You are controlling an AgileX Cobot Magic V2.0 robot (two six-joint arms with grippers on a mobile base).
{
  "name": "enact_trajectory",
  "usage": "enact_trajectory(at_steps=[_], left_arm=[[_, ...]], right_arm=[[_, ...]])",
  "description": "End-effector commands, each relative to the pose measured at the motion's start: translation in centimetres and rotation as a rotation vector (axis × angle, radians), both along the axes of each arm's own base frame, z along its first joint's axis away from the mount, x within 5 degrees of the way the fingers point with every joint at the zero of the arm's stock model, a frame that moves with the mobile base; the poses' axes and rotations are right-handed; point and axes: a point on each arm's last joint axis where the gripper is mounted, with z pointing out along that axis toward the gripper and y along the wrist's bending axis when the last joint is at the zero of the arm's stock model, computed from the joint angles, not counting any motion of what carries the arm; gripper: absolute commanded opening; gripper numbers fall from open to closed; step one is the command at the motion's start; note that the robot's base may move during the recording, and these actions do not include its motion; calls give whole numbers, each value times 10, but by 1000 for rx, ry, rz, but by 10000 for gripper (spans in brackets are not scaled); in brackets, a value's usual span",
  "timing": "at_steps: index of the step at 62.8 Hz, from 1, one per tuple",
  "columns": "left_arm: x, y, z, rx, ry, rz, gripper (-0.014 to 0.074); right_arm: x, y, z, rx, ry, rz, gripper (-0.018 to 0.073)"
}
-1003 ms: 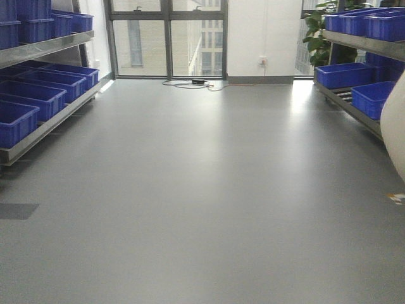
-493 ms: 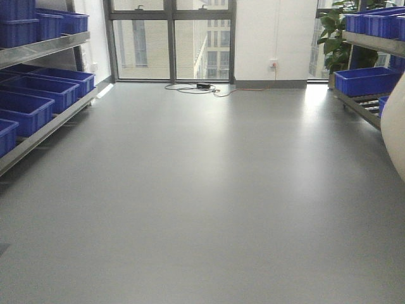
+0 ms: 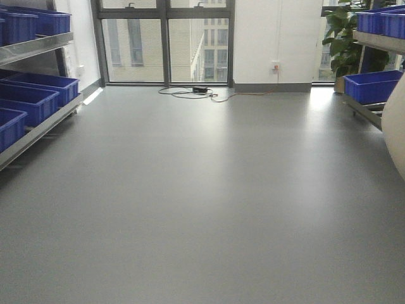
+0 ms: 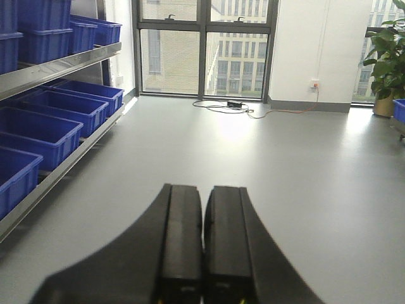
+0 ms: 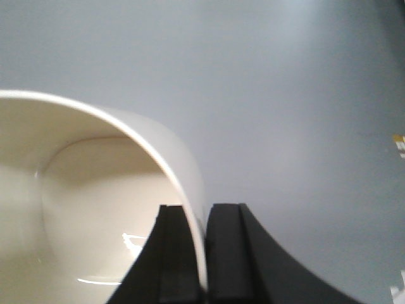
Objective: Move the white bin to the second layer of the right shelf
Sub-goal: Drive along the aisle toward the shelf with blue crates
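Across the grey floor (image 3: 190, 190), the right shelf (image 3: 370, 104) has slid toward the front view's edge. The base seems to be rolling up the aisle, with the shelf not yet faced. The white bin (image 5: 95, 190) hangs low on the right, its wall pinched by the right claw (image 5: 199, 218). The left claw (image 4: 204, 196) is pressed together, empty.

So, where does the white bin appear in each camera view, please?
Front view: the white bin is a cream curve at the right edge.
Left wrist view: not in it.
Right wrist view: lower left, its wall between the right gripper fingers.
Shared landmark: the black cable on the floor by the window, front and left wrist views only.
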Motion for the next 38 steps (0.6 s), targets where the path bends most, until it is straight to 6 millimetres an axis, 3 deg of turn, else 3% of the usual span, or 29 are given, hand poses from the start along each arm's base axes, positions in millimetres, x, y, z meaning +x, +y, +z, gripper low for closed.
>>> enact_trajectory(at_steps=[1,38], left_arm=[[0,0,-1,-13,-70,0,85],[0,0,-1,-13,-70,0,85]], right_arm=[[4,0,16,2,-111,-2,55],[4,0,15,2,-110,-2,55]])
